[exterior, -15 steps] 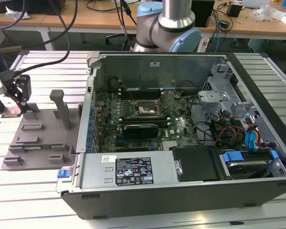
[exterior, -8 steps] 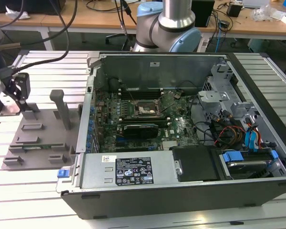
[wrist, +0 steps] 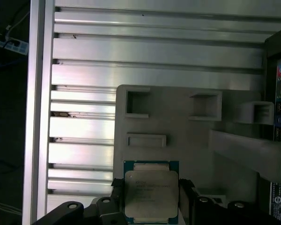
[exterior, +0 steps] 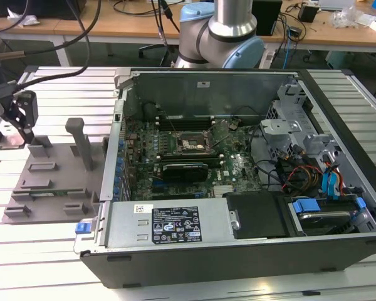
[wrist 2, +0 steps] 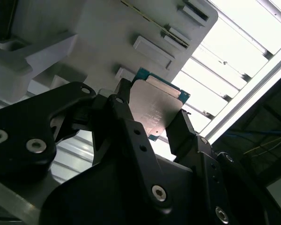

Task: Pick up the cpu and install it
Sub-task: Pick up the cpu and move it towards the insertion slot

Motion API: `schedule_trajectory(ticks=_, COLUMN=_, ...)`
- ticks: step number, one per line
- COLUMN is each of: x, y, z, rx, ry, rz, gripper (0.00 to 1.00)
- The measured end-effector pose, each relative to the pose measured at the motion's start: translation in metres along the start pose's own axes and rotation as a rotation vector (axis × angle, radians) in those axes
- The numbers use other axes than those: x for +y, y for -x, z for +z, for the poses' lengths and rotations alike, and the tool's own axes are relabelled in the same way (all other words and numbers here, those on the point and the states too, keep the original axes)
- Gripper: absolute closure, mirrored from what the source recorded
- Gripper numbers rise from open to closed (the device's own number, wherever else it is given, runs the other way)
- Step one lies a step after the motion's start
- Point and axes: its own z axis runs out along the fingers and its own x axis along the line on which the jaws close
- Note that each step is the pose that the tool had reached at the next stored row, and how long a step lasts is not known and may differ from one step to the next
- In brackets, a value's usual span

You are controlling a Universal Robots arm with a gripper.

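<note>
Silver-topped cpu (wrist: 151,194) sits clamped between your gripper's (wrist: 151,187) 2 black fingers (wrist 2: 180,129), by the grey parts tray (exterior: 50,179) at the exterior view's left.

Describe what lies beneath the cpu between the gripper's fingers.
The grey fixture plate, which rests on the slatted metal table. The plate's patch directly beneath the cpu is hidden by the chip itself.

Print on cpu (wrist: 151,194) and label (exterior: 177,224) is unreadable.
</note>
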Motion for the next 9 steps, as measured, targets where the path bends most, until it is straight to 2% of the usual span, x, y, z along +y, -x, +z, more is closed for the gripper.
schedule_trajectory(ticks=9, x=-0.0001, y=0.0, z=-0.0073, rx=0.0001, ry=-0.0001, rz=0.0, gripper=0.45)
